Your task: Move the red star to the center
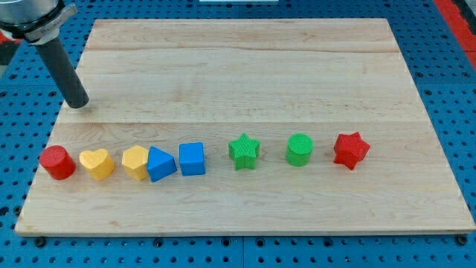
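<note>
Camera view: rod's tip [76, 105] sits upper left, no fingers here; red star [351, 150] waits far right of the surface [238, 67], untouched — everything's left.

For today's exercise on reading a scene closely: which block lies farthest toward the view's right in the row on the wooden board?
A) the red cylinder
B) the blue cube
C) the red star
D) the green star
C: the red star ends the row at the view's right, just past the green cylinder, while my tip rests far off near the board's left edge.
</note>
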